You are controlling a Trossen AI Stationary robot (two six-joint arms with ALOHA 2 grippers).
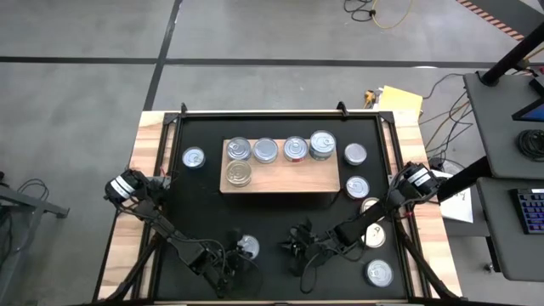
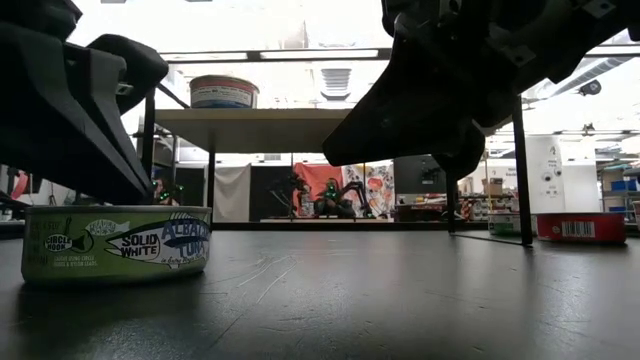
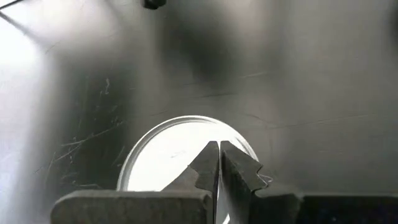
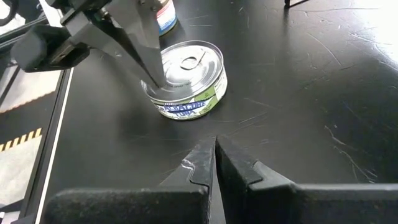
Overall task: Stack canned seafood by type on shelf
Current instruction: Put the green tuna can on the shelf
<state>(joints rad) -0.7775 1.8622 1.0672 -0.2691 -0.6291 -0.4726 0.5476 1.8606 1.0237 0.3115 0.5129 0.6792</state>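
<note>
High view, shelf: the light-wood shelf (image 1: pixel 280 178) sits on the black mat (image 1: pixel 212 212). Five tins (image 1: pixel 266 150) stand on it, four in a row at the back and one gold-lidded tin (image 1: pixel 239 173) in front.
High view, loose tins: one tin (image 1: pixel 194 157) lies left of the shelf, and more tins (image 1: pixel 355 154) lie right of it.
High view, arms: the left gripper (image 1: pixel 231 259) is low at the near edge, just beside a silver tin (image 1: pixel 247 246). The right gripper (image 1: pixel 297 245) is near the middle, apart from any tin.
Low view, label: the tuna tin (image 2: pixel 117 244) up close has a green label that reads "SOLID WHITE ALBACORE TUNA" and "CIRCLE HOOK". A red tin (image 2: pixel 580 227) stands far off on the right.
Left wrist view, fingers: the left fingers (image 3: pixel 208 168) are pressed together, holding nothing, above the tin's silver lid (image 3: pixel 168 152).
Right wrist view, fingers: the right fingers (image 4: pixel 205 165) are pressed together and hold nothing. Ahead, the left arm's tip touches the tuna tin's rim (image 4: pixel 186 78).
</note>
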